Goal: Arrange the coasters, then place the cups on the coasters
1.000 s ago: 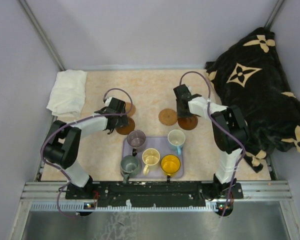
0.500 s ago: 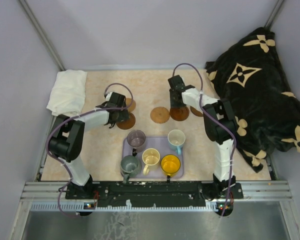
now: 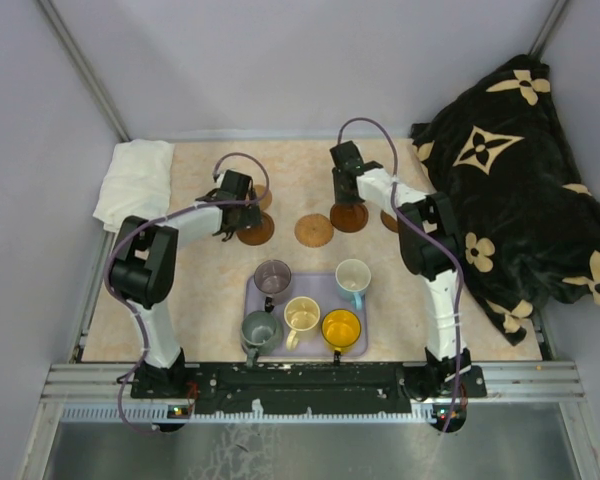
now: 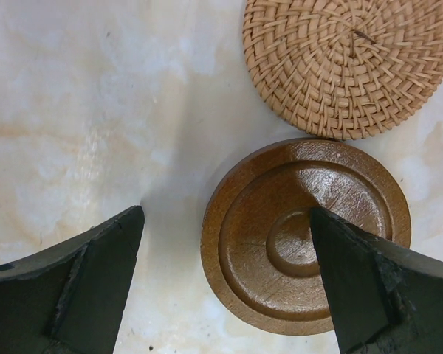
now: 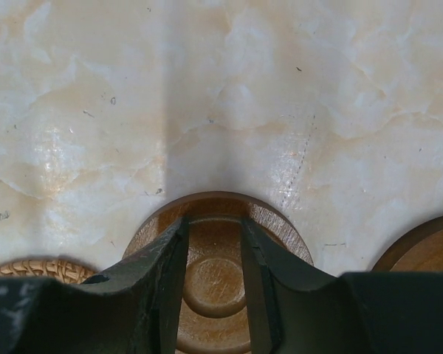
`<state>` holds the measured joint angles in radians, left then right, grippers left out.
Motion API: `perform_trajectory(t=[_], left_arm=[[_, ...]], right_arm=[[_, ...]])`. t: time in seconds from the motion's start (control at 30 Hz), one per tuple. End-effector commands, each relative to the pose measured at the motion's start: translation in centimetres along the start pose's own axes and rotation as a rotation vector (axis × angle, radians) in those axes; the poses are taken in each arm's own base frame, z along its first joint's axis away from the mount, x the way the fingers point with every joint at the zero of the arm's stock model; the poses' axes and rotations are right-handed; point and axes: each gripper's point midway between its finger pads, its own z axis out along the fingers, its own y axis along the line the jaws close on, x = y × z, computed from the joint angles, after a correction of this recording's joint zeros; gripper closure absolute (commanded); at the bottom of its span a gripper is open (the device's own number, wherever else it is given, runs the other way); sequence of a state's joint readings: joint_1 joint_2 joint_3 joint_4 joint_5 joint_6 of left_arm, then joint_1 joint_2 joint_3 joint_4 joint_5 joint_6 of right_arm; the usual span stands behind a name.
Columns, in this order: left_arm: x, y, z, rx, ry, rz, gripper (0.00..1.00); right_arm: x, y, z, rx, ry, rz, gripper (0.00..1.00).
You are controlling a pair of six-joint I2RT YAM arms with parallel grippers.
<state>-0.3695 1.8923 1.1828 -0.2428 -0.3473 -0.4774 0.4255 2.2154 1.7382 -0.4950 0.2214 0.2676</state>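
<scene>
Since a second ago, my right claw has dragged its dark coaster leftward, away from the tray.
From above: marbled cream tabletop, lilac walls, black flowered blanket, five cups on the lavender tray. Left wrist: my left claw gapes wide, only its right finger over a brown coaster touching a woven one. Right wrist: fingers slightly apart, pressing on the dark coaster.

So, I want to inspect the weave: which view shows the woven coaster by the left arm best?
Left wrist: the woven coaster fills the upper right, weave sharp, only its outer edges cropped. Top external shows it tiny, partly hidden by the left pincer. Right wrist shows only the rim of another woven coaster.
</scene>
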Motion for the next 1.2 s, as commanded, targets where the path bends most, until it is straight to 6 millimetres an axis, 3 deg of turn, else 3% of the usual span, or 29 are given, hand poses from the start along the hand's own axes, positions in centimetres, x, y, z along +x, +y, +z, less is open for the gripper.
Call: perform_trajectory(t=[0.0, 0.2, 0.37, 0.63, 0.87, 1.03, 1.17], left_arm=[[-0.7, -1.7, 1.2, 0.075, 0.016, 0.010, 0.01], [-1.8, -4.0, 1.9, 0.156, 0.006, 0.015, 0.01], [-2.6, -5.6, 2.2, 0.214, 0.006, 0.014, 0.01], [-5.2, -5.4, 0.5, 0.212, -0.062, 0.020, 0.01], [-10.3, -4.9, -1.6, 0.211, -0.230, -0.010, 0.01], [-11.1, -3.4, 0.5, 0.150, -0.214, -0.010, 0.01], [-11.5, -2.4, 2.5, 0.095, -0.211, -0.004, 0.01]], right_arm=[[-1.3, -0.2, -0.4, 0.030, -0.032, -0.051, 0.64], [-3.5, -0.1, -3.1, 0.005, -0.096, -0.042, 0.64], [-4.2, 0.9, -5.6, -0.075, -0.142, -0.027, 0.64], [-4.4, 4.4, -10.2, -0.155, -0.218, -0.116, 0.64], [-2.1, 8.5, -12.1, -0.160, -0.224, -0.231, 0.63], [0.6, 10.3, -11.8, -0.185, -0.186, -0.240, 0.64], [1.5, 11.1, -11.7, -0.204, -0.172, -0.235, 0.64]])
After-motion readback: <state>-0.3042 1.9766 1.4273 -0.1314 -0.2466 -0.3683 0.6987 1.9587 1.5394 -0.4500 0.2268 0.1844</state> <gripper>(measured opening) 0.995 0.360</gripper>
